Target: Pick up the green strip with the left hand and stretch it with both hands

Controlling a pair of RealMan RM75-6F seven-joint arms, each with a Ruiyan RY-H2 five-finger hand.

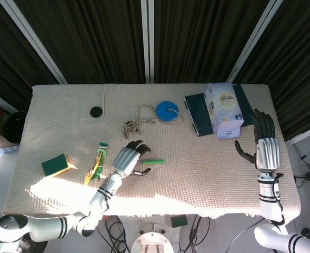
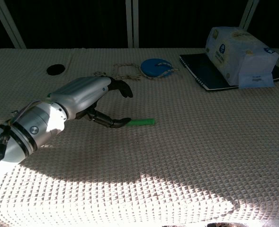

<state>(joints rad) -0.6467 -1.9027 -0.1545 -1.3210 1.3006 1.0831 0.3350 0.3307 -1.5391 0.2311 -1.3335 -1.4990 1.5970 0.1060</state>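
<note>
The bench (image 1: 207,168), covered in a cream waffle-weave cloth, is carrying everything here, and the green strip (image 1: 153,161) is lying near its middle, flat on the cloth. The strip's long axis is running left to right across the bench, roughly parallel to the robot's edge of it.

The left hand (image 1: 128,158) is hovering just beside the strip's left end, so the strip is extending rightward away from it. In the chest view the left hand's fingers (image 2: 122,88) are spread and lightly curled, holding nothing, with the thumb tip sitting at or just over the near end of the strip (image 2: 143,121); whether it is actually touching cannot be told.

The right hand (image 1: 264,150) is held roughly level well apart from the strip, off by the right edge of the bench, its fingers spread and empty.

The left hand is much the nearer, as the task wants. The pick-up is likely turning on closing across the strip's short width at that left end, leaving the free right end pointing toward the right hand.
</note>
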